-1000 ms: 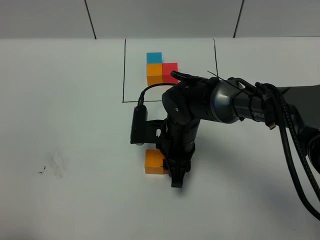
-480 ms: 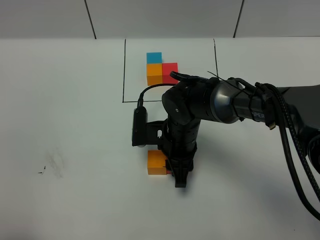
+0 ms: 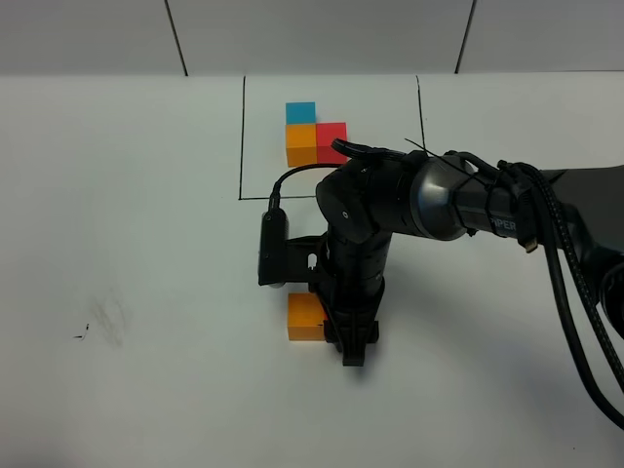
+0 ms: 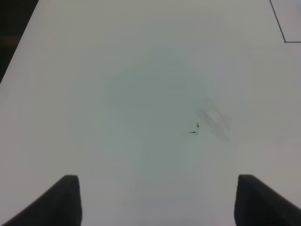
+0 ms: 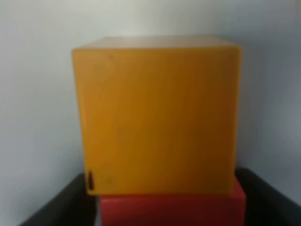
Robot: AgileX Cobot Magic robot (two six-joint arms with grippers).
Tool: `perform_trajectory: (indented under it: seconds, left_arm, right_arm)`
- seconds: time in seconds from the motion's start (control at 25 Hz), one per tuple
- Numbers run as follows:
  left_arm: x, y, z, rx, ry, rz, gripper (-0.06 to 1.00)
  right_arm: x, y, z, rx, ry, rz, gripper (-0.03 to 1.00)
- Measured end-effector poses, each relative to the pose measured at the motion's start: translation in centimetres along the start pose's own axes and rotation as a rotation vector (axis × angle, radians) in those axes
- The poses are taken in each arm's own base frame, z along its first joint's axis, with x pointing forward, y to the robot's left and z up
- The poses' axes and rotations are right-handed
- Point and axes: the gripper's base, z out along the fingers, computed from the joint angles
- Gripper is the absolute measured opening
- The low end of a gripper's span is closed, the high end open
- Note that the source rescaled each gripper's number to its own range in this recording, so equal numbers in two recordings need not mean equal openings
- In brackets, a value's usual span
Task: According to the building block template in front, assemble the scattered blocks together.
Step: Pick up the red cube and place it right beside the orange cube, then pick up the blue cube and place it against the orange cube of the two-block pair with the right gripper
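The building block template [image 3: 314, 136], a blue, orange and red cluster, sits inside a black drawn frame [image 3: 241, 136] at the back. One of the scattered blocks, a loose orange cube [image 3: 304, 317], rests on the table with my right gripper [image 3: 346, 341] pointing down right beside it. In the right wrist view the orange cube [image 5: 157, 117] fills the picture and a red cube [image 5: 171, 207] butts against its near side, between the fingers of my right gripper [image 5: 169, 209]. The dark fingers [image 5: 56, 207] flank the red cube; any gap is too blurred to judge. My left gripper [image 4: 157, 202] stands open over bare table.
A faint dark smudge [image 3: 102, 322] marks the white table at the left. The right arm's black body and cables [image 3: 546, 244] stretch in from the right edge. A grey panelled wall [image 3: 312, 34] stands behind the table.
The right gripper and the orange cube have shifted slightly to the right. The sliver of red cube seen beside the gripper earlier is now hidden in the exterior view.
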Motion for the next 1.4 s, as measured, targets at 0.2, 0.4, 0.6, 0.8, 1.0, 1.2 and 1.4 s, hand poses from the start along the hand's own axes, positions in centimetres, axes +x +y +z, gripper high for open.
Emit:
perform_trajectory:
  seconds: [0.2, 0.4, 0.6, 0.8, 1.0, 1.2, 1.4]
  left_arm:
    - [0.0, 0.0, 0.0, 0.0, 0.0, 0.0, 0.68]
    - [0.0, 0.0, 0.0, 0.0, 0.0, 0.0, 0.68]
    - [0.0, 0.0, 0.0, 0.0, 0.0, 0.0, 0.68]
    - [0.0, 0.0, 0.0, 0.0, 0.0, 0.0, 0.68]
    - [0.0, 0.0, 0.0, 0.0, 0.0, 0.0, 0.68]
    - [0.0, 0.0, 0.0, 0.0, 0.0, 0.0, 0.68]
    - [0.0, 0.0, 0.0, 0.0, 0.0, 0.0, 0.68]
  right_arm:
    - [0.5, 0.2, -1.9, 0.007, 0.029, 0.09, 0.9]
    - [2.2, 0.0, -5.9, 0.005, 0.042, 0.356, 0.96]
    - [6.2, -1.0, -11.0, 0.13, -0.025, 0.729, 0.95]
    - [12.8, -1.2, -15.6, 0.289, -0.117, 1.077, 0.95]
    - [19.2, -2.4, -17.0, 0.374, -0.115, 1.337, 0.95]
    - [24.2, -4.0, -16.3, 0.397, -0.076, 1.496, 0.95]
    - [26.5, -5.2, -14.3, 0.372, -0.017, 1.533, 0.94]
